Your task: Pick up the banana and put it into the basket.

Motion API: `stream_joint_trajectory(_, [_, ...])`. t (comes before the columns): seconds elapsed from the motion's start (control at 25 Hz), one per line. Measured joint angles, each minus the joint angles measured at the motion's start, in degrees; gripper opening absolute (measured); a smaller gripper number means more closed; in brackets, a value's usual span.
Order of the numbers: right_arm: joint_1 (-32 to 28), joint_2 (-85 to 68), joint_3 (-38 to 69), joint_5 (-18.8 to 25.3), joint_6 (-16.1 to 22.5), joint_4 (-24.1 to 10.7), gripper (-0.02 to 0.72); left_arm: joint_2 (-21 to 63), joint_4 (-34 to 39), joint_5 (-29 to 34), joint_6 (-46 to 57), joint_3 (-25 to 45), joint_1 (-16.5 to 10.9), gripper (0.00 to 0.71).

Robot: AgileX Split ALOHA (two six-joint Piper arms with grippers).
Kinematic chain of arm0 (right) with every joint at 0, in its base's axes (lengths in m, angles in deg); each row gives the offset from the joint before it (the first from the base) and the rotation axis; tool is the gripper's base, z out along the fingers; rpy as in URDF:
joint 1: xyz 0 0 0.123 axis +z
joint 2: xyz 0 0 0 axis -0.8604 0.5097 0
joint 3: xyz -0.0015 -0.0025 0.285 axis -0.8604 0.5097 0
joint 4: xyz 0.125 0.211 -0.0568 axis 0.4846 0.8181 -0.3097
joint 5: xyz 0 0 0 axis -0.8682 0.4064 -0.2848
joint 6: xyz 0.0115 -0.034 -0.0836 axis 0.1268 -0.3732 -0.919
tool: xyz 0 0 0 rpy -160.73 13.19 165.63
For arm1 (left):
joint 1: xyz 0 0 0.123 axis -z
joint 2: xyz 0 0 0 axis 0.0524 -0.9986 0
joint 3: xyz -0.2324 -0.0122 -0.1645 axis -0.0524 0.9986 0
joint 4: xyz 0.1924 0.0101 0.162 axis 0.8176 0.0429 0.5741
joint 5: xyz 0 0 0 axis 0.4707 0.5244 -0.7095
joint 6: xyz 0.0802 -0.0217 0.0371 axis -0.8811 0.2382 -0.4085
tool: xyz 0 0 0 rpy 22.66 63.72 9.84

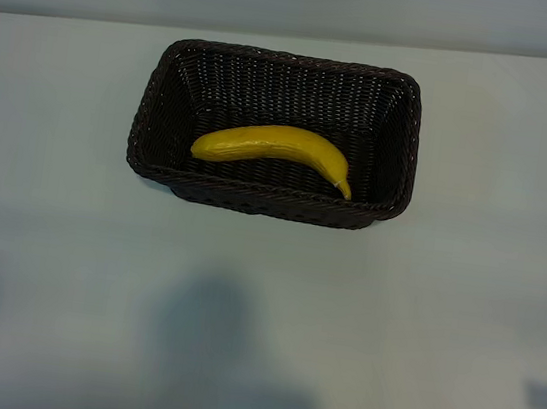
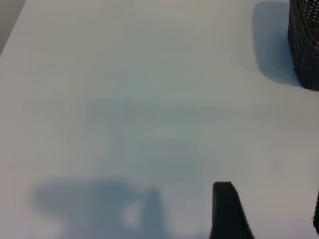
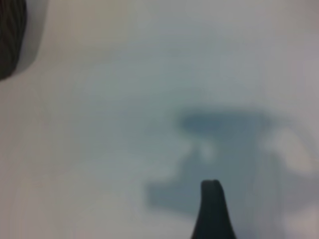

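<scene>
**Resting in the basket: banana down, both hands clear**

Lying on the floor of the dark woven basket [image 1: 275,134], the banana [image 1: 273,148] has its long axis running left to right, curve bowed toward the far side, the blunt end at the left and the thin stem end pointing to the near right corner. The basket sits at the far middle of the pale tabletop [image 1: 258,324], with nothing else around it.

Neither arm appears in the exterior view; only soft shadows fall on the near tabletop and at the near left and right edges. The left hand [image 2: 269,214] shows in its own wrist view as two dark finger edges spread well apart over bare tabletop, holding nothing, with a corner of the basket well away from it. The right hand [image 3: 213,211] shows only one dark fingertip above bare tabletop, a dark sliver of basket far off; its fingers stand spread too, and nothing is between them.

Judged from this layout, the placing looks done. The banana lies toward the far middle from either hand, about equally distant from both, so no further reach seems called for.
</scene>
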Motion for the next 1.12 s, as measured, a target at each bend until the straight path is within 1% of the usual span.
stream_joint_trajectory(0.32, [0.00, -5.50, 1.08, 1.26, 0.38, -0.29, 0.519, 0.00, 0.00, 0.00, 0.00, 0.00, 0.00, 0.448])
stream_joint_trajectory(0.8, [0.00, -14.13, 1.36, 1.59, 1.26, -1.07, 0.519, 0.00, 0.00, 0.00, 0.00, 0.00, 0.00, 0.448])
stream_joint_trajectory(1.12, [0.00, -14.40, 1.36, 1.72, 1.93, -1.59, 0.518, 0.00, 0.00, 0.00, 0.12, 0.00, 0.00, 0.448])
